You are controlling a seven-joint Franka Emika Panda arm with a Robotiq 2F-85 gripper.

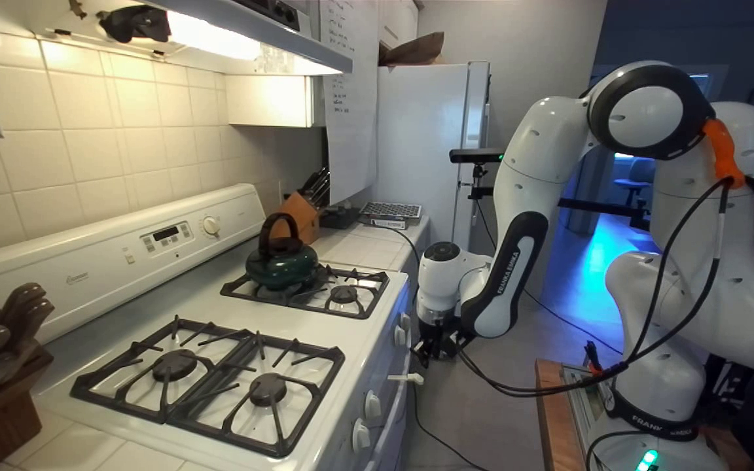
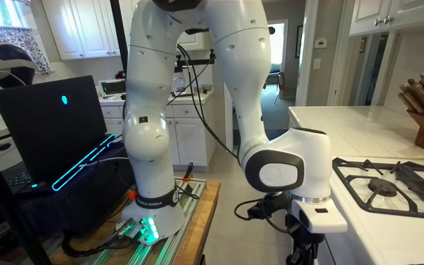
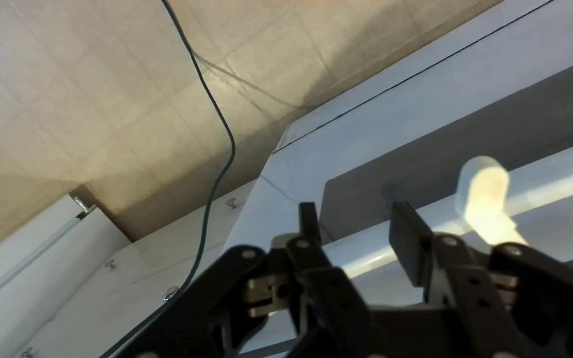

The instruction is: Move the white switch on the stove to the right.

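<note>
The stove (image 1: 357,335) is a white gas range, and its right front part also shows in an exterior view (image 2: 377,235). The white switch (image 1: 406,378) is a small lever sticking out of the stove's front between the white knobs. It also shows in the wrist view (image 3: 486,191), in front of the oven door handle, its base partly hidden by my right finger's linkage. My gripper (image 3: 356,223) is open with nothing between its fingers. It points down by the stove's front, with the switch to the right of the right finger. The gripper also shows in an exterior view (image 1: 436,356).
White knobs (image 1: 372,404) sit on the stove's front on both sides of the switch. The oven door handle (image 3: 366,263) runs below the fingers. A dark green kettle (image 1: 282,265) stands on the far burners. A cable (image 3: 227,134) runs along the floor. The fridge (image 1: 423,144) stands behind.
</note>
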